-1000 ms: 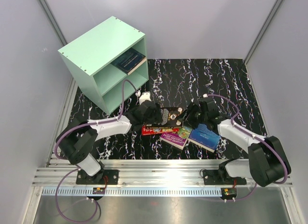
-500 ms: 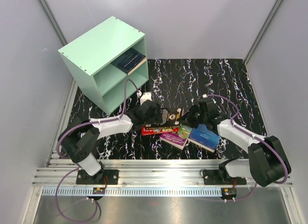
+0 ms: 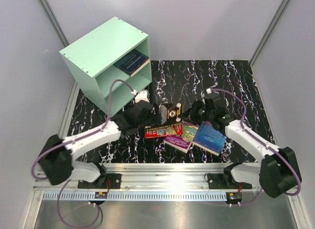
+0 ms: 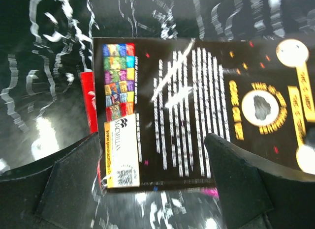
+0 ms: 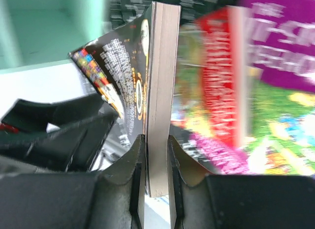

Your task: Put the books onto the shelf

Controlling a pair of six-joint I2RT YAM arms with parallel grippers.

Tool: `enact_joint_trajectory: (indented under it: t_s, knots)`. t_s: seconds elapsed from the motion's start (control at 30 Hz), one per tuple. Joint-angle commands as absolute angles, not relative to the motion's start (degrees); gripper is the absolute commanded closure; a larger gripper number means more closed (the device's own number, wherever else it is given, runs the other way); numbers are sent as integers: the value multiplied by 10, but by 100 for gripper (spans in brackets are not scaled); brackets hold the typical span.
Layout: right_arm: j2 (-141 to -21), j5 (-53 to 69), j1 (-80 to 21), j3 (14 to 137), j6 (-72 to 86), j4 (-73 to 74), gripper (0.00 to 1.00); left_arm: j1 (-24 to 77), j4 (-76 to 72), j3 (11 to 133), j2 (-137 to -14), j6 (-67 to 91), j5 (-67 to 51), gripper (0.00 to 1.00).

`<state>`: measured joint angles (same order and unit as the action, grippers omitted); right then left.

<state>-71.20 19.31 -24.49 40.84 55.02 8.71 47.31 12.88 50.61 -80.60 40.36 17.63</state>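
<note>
Starting nearest the arm bases: got the blue book (image 3: pixel 210 137) lying flat on the table (image 3: pixel 197 76), in front of and to the right of the black book (image 3: pixel 170 114). Got the purple-and-green book (image 3: pixel 181 138) flat right in front of the black book, snug against the blue one. Then the red book (image 3: pixel 158 131), flat, just in front-left of the black book.

Now the black book itself: stood up on edge, back cover facing left. Pinched along its page edge by the right gripper (image 5: pixel 156 145), closed down tight on both covers. Faced on its left by the left gripper (image 4: pixel 152 155), spread wide, fingers (image 4: pixel 74 175) in front of the back cover, clamping nothing.

Further back and left of the black book: the shelf (image 3: pixel 98 47), with a dark blue book (image 3: pixel 132 61) lying flat in the upper compartment.
</note>
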Motion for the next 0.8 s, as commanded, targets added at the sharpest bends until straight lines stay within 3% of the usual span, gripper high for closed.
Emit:
enact_joint_trajectory:
  t_s: [0.0,0.33,0.57,0.77]
  knots:
    - [-658,201,-257,510,549,83,100,491,185,556,-661,416,184,9]
    - [-730,196,-257,715,577,75,100,491,484,606,-382,439,303,7]
    - [-843,195,-258,805,634,19,100,492,673,653,-287,482,329,7]
    - [-924,173,-269,842,695,-70,100,492,743,706,-261,486,338,7]
